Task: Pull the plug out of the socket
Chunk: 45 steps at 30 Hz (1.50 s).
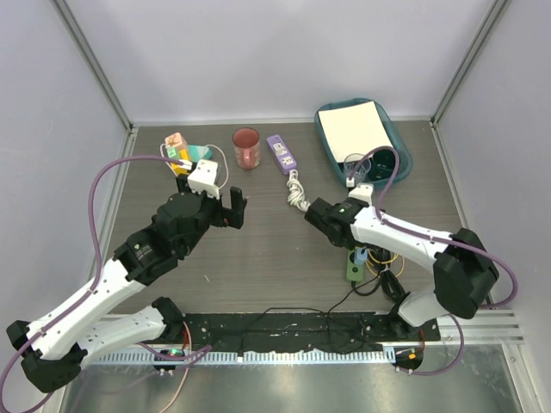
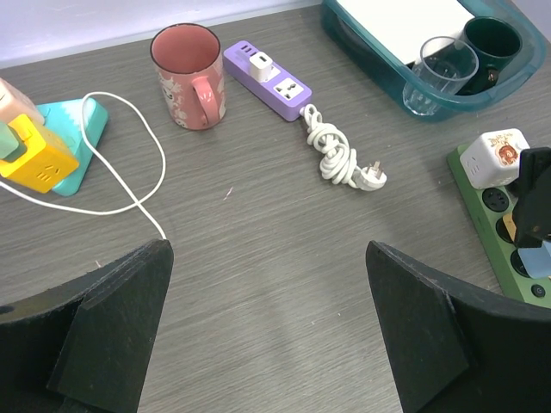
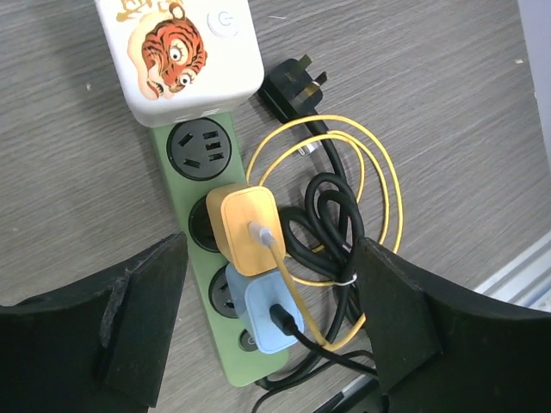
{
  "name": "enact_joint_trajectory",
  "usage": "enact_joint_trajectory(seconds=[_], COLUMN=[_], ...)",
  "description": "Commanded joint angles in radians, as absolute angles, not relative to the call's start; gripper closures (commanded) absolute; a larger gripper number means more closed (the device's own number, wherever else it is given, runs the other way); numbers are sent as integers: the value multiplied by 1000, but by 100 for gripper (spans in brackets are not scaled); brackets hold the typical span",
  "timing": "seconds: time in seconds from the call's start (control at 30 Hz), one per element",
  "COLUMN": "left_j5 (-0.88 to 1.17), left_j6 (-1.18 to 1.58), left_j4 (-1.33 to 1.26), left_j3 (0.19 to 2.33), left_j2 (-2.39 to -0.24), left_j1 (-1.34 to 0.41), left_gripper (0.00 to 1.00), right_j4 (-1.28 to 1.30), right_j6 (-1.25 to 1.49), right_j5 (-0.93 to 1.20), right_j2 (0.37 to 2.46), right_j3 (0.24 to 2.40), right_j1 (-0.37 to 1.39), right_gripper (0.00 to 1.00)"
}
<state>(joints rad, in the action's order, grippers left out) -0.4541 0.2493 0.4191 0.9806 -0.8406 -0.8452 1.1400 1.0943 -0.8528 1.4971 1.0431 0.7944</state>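
The green power strip (image 3: 222, 361) lies on the table, also seen in the top view (image 1: 354, 268). A pale-blue plug (image 3: 274, 311) with a black cable sits in its outlet nearest the end. A yellow plug (image 3: 245, 228) sits in the outlet beside it, and a white tiger-print cube (image 3: 176, 56) at the far end. My right gripper (image 3: 271, 323) is open above the strip. Its fingers stand either side of the pale-blue plug and touch nothing. My left gripper (image 2: 267, 331) is open and empty over bare table, far left of the strip.
Coiled yellow cable (image 3: 379, 172) and black cord (image 3: 331, 215) lie right of the strip, with a loose black plug (image 3: 297, 86). A pink mug (image 2: 189, 76), purple strip (image 2: 267, 73) with white cord (image 2: 336, 155), teal tray (image 2: 448, 99) and yellow cube (image 2: 30, 155) stand at the back.
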Motion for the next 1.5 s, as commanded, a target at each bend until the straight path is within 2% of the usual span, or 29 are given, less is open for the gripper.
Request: enact_joint_trajectory(seconds=[0.0, 0.17, 0.33, 0.73, 1.0, 1.1, 1.13, 1.23, 1.33, 1.47], left_j5=[-469, -466, -474, -471, -457, -454, -453, -454, -485, -422], left_j6=[236, 236, 233, 229, 227, 224, 222, 221, 300, 506], left_j4=[377, 382, 382, 382, 380, 379, 377, 377, 408, 537], left_j3=[977, 982, 977, 979, 977, 974, 974, 973, 985, 1000], left_j2=[-824, -831, -828, -830, -830, -830, -827, -825, -831, -831], left_j1=[-850, -850, -850, -850, -850, -850, -848, -848, -848, -850], left_gripper=[0, 0, 0, 0, 0, 0, 0, 0, 0, 1], right_j4=[936, 717, 649, 612, 571, 540, 534, 528, 517, 483], right_j6=[928, 698, 601, 515, 477, 454, 453, 453, 477, 526], right_j5=[-836, -692, -595, -552, -488, -463, -462, -433, -365, -284], right_j2=[1359, 1269, 1327, 1520, 1578, 1577, 1575, 1571, 1540, 1499], right_j3=[994, 994, 1048, 1120, 1108, 1085, 1081, 1075, 1066, 1052], right_j1=[755, 614, 493, 437, 393, 388, 388, 388, 391, 429], right_gripper=[18, 9, 9, 7, 12, 22, 33, 54, 69, 73])
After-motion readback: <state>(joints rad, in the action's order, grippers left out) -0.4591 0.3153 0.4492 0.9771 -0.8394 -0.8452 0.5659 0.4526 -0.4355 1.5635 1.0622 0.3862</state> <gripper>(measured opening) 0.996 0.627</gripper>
